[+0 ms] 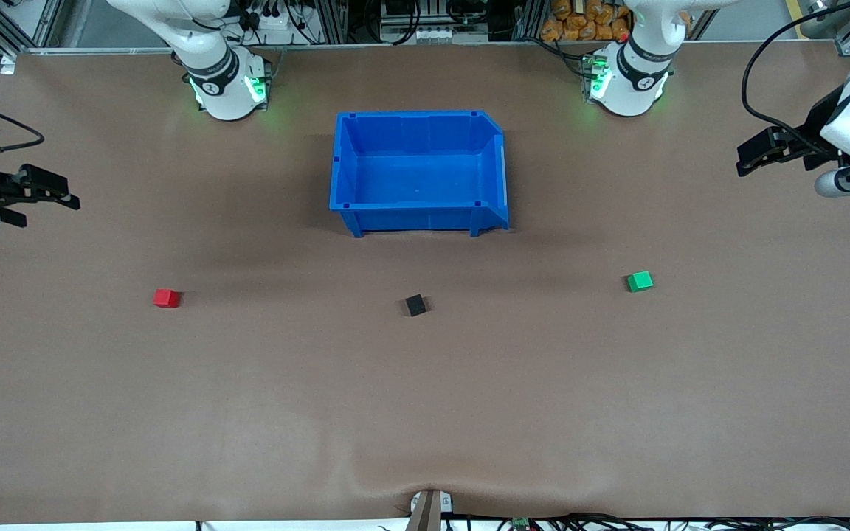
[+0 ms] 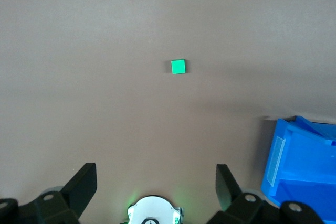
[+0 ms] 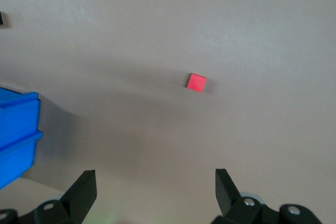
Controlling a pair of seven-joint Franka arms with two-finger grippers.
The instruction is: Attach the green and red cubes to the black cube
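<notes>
both tools released; only front view shows black cube [image 1: 415, 304] between red cube [image 1: 166, 297] and green cube [image 1: 640, 281].

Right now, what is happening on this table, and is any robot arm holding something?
Nothing is held yet. Three small cubes lie apart on the table: the red cube toward the right arm's end, the black cube in the middle, the green cube toward the left arm's end. All three lie nearer to the front camera than the blue bin. The right gripper and the left gripper hang open and empty over the table's two ends.
</notes>
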